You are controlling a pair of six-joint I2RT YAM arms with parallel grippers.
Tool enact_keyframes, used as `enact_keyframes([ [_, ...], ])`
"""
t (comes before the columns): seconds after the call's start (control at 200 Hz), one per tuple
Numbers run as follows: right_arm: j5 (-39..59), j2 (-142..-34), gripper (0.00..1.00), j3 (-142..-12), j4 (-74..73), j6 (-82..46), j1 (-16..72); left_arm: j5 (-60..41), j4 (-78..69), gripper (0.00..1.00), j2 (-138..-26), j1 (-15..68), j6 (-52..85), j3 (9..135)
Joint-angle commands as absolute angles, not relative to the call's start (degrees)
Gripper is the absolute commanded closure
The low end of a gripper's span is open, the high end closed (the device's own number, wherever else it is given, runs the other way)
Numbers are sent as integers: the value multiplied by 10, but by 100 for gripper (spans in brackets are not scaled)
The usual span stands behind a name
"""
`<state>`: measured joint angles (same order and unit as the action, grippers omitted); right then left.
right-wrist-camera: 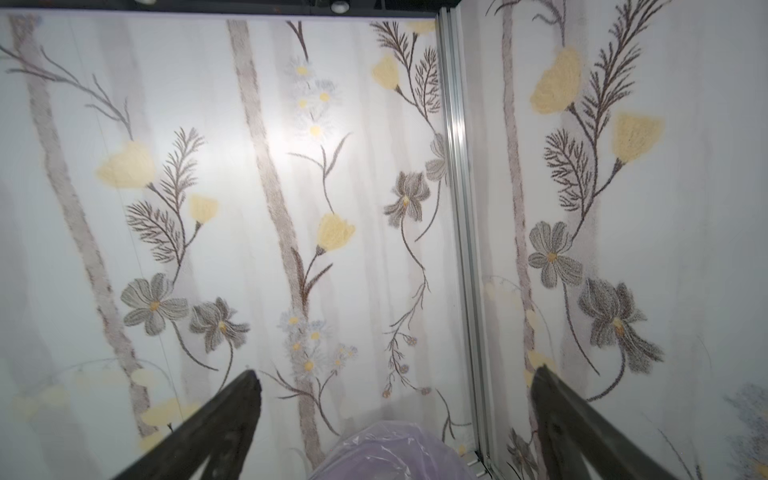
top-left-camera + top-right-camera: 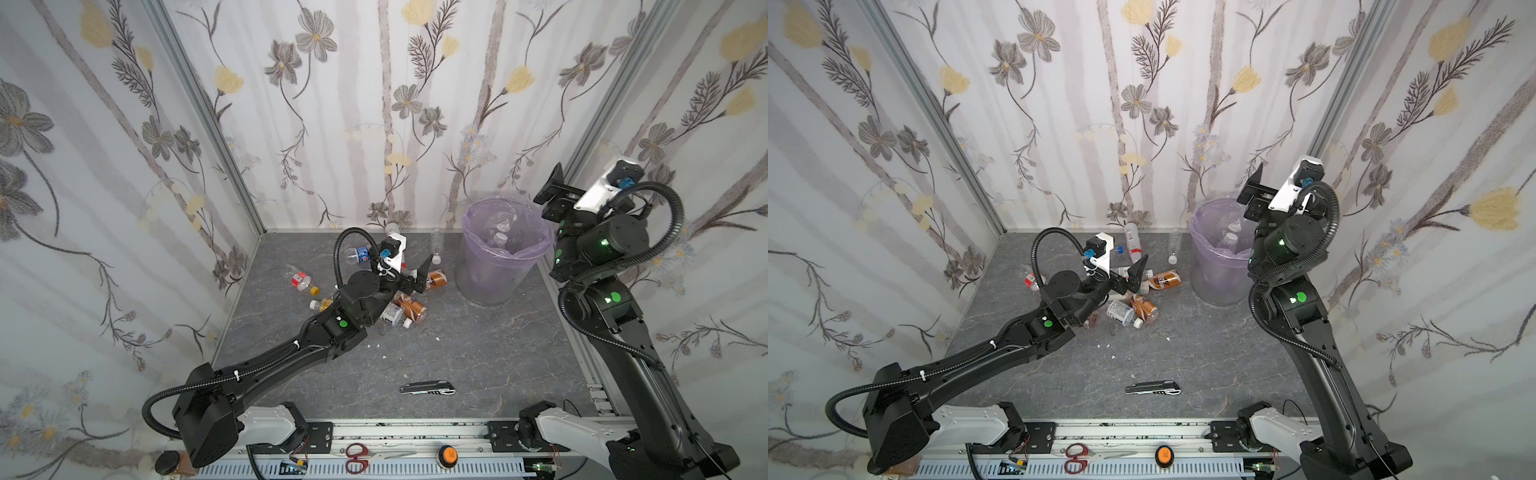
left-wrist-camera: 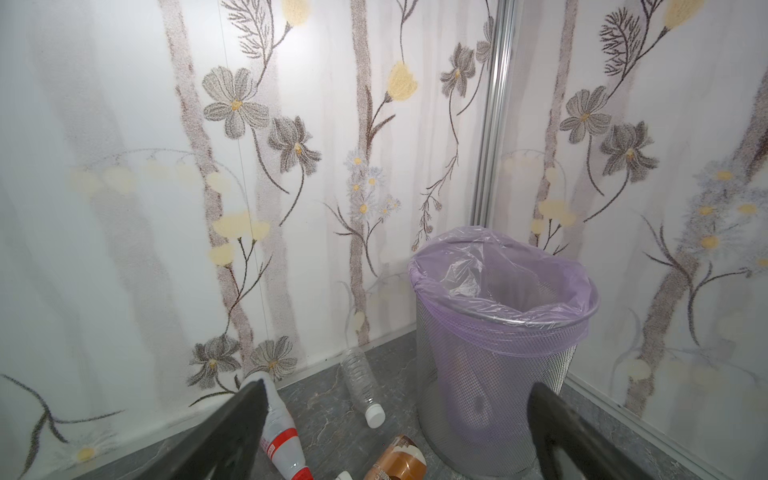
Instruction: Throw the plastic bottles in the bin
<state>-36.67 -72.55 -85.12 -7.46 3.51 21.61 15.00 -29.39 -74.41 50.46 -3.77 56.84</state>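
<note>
The bin (image 2: 484, 286), lined with a lavender bag, stands at the back right and holds a few plastic bottles (image 2: 500, 239). My right gripper (image 2: 549, 194) hangs open and empty above its right rim; the right wrist view shows the bag (image 1: 390, 453) below the spread fingers. Several bottles lie in a heap left of the bin, among them two brown ones (image 2: 437, 279) (image 2: 412, 308). My left gripper (image 2: 420, 275) hovers open over this heap. The left wrist view shows a clear bottle (image 3: 360, 384), a red-banded bottle (image 3: 283, 432), a brown bottle (image 3: 399, 459) and the bin (image 3: 498, 357).
A black and silver box cutter lies on the dark floor near the front. Red scissors (image 2: 360, 457) and an orange button (image 2: 446, 454) sit on the front rail. Small white scraps dot the floor. Floral walls close in on three sides.
</note>
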Motion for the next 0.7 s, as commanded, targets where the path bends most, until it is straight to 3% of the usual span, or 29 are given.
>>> enact_keyframes([
  [0.0, -328, -720, 0, -822, -55, 6, 219, 180, -291, 0, -767, 503, -17, 585],
  [0.22, -292, -706, 0, -757, -39, -33, 229, 272, -100, 0, -830, 489, 66, 677],
  [0.435, -244, -709, 0, -707, -47, -68, 252, 348, -8, 0, -807, 472, 140, 680],
  [0.535, -237, -717, 0, -696, -52, -68, 276, 281, 59, 0, -786, 431, 215, 677],
  [0.694, -199, -731, 0, -668, -73, -93, 317, 103, 159, 0, -780, 281, 358, 655],
])
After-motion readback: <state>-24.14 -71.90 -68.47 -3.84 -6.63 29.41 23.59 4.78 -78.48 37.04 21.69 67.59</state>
